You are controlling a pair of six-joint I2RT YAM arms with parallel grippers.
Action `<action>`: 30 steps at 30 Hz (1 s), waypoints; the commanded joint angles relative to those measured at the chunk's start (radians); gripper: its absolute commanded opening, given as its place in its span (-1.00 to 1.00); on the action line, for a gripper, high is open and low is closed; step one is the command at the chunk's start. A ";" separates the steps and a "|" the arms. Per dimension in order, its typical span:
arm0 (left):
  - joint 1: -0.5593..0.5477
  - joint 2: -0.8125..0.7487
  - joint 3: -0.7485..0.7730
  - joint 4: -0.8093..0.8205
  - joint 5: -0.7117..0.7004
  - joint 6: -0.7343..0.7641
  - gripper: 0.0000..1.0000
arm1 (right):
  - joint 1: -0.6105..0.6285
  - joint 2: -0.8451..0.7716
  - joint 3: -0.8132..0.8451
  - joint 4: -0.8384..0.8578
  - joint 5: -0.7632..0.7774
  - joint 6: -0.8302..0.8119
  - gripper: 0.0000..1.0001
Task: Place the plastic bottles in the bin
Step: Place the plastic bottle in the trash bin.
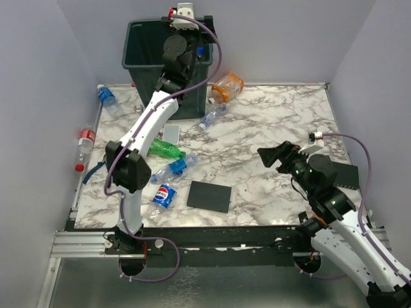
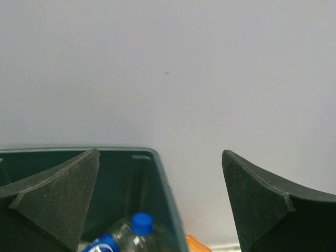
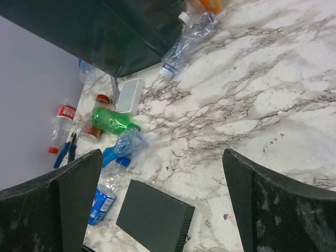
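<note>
The dark green bin [image 1: 144, 45] stands at the table's far left. My left gripper [image 1: 192, 54] is open and empty above the bin's right rim [image 2: 157, 163]; a blue-capped bottle [image 2: 140, 223] lies inside the bin below it. My right gripper [image 1: 270, 155] is open and empty above the table's right half. On the table lie an orange bottle [image 1: 226, 86], a clear bottle [image 1: 214, 114], a green bottle [image 1: 166, 149], a crushed blue bottle [image 1: 172, 168] and a Pepsi bottle [image 1: 164, 194]. The right wrist view shows the green bottle [image 3: 110, 119] and the Pepsi bottle [image 3: 105, 194].
A flat black plate [image 1: 209, 196] lies near the front edge, below my right gripper [image 3: 163, 205]. A small white box [image 1: 171, 133] lies near the bin's foot. A blue-label bottle [image 1: 108, 99], a red-label bottle [image 1: 84, 144] and pliers [image 1: 93, 172] lie along the left edge.
</note>
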 commanded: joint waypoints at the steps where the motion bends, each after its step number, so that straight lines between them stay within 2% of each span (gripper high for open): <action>1: -0.189 -0.305 -0.240 0.012 -0.126 0.140 0.98 | 0.002 0.049 0.051 -0.024 0.039 -0.001 1.00; 8: -0.304 -0.674 -0.812 -0.028 -0.193 0.047 0.98 | 0.002 0.118 -0.005 0.127 -0.009 0.004 1.00; 14: -0.321 -0.901 -1.118 -0.221 -0.208 -0.098 0.98 | 0.002 0.278 -0.018 0.258 -0.098 0.059 1.00; 18: -0.320 -1.052 -1.321 -0.233 -0.266 -0.152 0.99 | 0.002 0.430 -0.032 0.383 -0.149 0.132 1.00; 23: -0.318 -1.132 -1.479 -0.227 -0.307 -0.210 0.98 | 0.002 0.676 0.036 0.496 -0.225 0.202 0.99; 30: -0.317 -1.147 -1.524 -0.230 -0.334 -0.259 0.98 | -0.002 1.039 0.230 0.615 -0.206 0.318 0.97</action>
